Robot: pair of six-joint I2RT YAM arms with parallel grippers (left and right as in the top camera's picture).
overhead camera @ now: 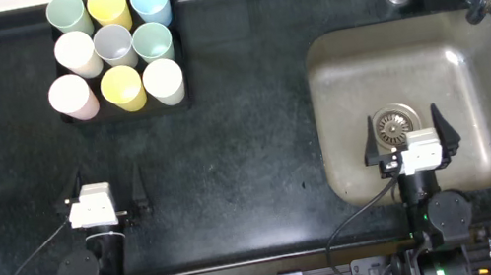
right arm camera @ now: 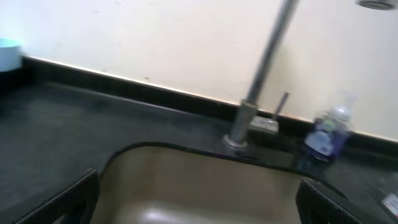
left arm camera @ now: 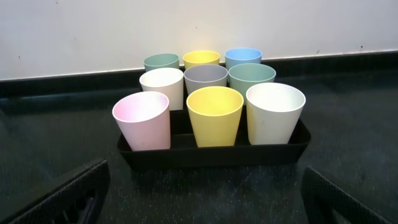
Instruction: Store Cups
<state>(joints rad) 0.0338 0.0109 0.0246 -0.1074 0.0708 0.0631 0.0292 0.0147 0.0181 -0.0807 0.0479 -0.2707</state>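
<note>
Nine pastel cups [overhead camera: 114, 45] stand upright, filling the black tray [left arm camera: 214, 155] by the countertop's [overhead camera: 249, 157] back edge, apparently already stored; the left gripper [overhead camera: 109, 180] and right gripper [overhead camera: 402, 121] gape empty.

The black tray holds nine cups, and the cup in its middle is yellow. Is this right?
Not quite: nine is right, but the middle cup of the black tray is grey, not yellow, as the left wrist view shows.
</note>
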